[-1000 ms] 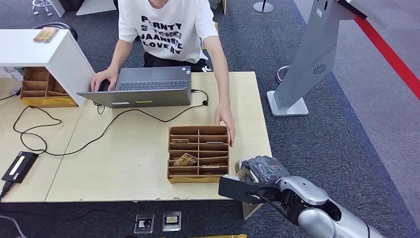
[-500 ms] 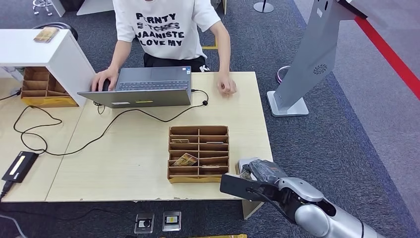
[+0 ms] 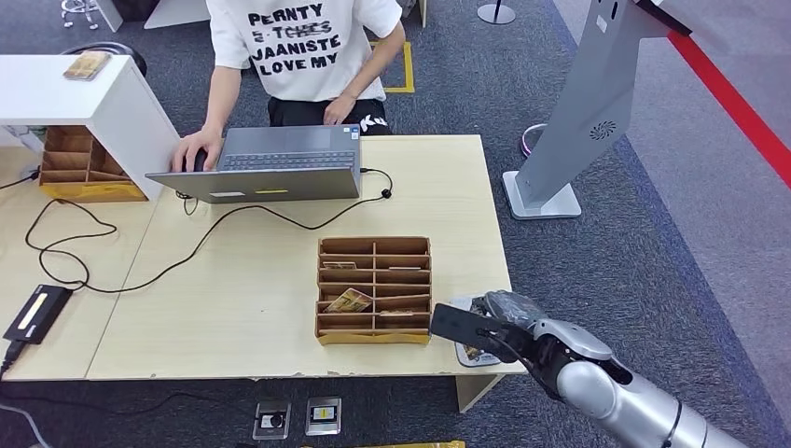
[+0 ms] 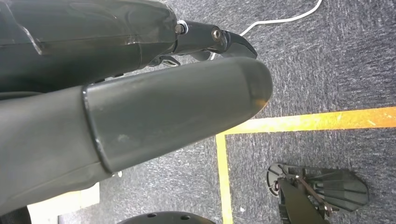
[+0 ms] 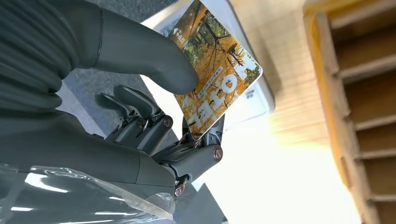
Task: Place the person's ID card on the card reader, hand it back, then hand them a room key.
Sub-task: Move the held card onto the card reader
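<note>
ID card, the thin rectangular one printed with orange autumn trees and HOTEL lettering (image 5: 217, 81), was what this was all about, but biggest stuff first. Long pale wooden table (image 3: 233, 308) carried everything. Toward its near right end sat the brown cardboard compartment organiser (image 3: 375, 289), and just beside that, at the table's corner, the flat white card reader (image 3: 464, 353). The robot's right hand (image 3: 504, 322) was over that reader, pinching the card between its thick grey thumb (image 5: 140, 51) and the darker fingers below. The card was tilted, and I honestly couldn't tell if it was touching the reader yet.

My guess is the step was laying it on the reader. To do that well I'd level the card first, lower it flat inside the white face, then let go gently so it doesn't skid off the table edge.

Left hand (image 4: 163, 93) hung over dark carpet; couldn't tell whether it was spread or curled.
</note>
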Robot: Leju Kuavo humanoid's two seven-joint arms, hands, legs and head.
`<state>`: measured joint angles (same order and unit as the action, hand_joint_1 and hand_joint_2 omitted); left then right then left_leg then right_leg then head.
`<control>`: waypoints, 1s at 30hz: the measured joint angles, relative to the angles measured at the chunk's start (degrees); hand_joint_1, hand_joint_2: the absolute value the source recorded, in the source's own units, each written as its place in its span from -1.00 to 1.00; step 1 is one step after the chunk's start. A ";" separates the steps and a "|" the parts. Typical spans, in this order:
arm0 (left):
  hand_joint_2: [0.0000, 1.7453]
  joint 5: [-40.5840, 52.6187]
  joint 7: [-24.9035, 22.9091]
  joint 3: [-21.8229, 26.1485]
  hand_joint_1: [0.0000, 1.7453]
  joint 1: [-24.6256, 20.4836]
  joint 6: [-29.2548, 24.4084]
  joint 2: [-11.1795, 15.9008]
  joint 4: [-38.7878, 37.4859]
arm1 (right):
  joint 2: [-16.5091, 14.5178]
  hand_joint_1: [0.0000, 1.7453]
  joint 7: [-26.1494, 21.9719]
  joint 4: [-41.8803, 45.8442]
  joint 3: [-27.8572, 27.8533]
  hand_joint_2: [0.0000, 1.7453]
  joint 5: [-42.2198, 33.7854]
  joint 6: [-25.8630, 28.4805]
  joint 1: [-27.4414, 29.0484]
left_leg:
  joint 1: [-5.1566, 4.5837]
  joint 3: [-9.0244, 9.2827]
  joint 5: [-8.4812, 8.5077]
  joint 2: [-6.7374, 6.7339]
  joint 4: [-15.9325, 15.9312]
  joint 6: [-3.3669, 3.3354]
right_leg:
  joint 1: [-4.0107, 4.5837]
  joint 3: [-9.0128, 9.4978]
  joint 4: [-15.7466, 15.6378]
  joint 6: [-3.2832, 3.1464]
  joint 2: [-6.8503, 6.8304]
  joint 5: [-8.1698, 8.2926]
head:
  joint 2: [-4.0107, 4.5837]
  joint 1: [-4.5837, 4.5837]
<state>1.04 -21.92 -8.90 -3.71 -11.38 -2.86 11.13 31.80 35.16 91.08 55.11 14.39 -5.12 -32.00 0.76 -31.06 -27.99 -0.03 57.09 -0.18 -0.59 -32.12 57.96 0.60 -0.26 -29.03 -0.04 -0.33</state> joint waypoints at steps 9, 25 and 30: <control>-1.00 -1.57 -0.24 -0.06 -1.00 0.00 -0.51 0.00 0.00 | -0.34 1.00 -1.25 -4.62 -0.45 1.00 -2.84 1.16 -2.37 | 0.00 -0.01 0.00 0.01 0.00 0.00 | 0.00 0.00 0.00 0.00 -0.01 0.00 | 0.01 0.01; -1.00 -4.04 -0.24 -0.15 -1.00 0.00 -0.90 -0.04 0.00 | -3.09 1.00 -6.20 -16.69 -0.08 1.00 -4.76 1.95 -6.00 | 0.00 -0.03 0.00 0.07 0.00 0.00 | 0.00 0.01 0.00 0.00 -0.05 0.00 | 0.00 0.01; -1.00 -4.79 -0.25 -0.19 -1.00 -0.01 -1.02 -0.04 0.00 | -4.70 1.00 -7.83 -20.51 0.47 1.00 -4.98 1.95 -6.58 | 0.00 -0.02 0.00 0.08 0.00 0.00 | 0.00 0.01 0.00 0.00 -0.04 0.00 | 0.01 0.00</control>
<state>-3.74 -22.17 -9.08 -3.72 -12.39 -2.91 11.13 27.10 27.34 70.57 55.58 9.41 -3.17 -38.58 0.76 -31.08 -27.99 0.04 57.09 -0.18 -0.58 -32.12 57.97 0.60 -0.29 -29.03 -0.03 -0.33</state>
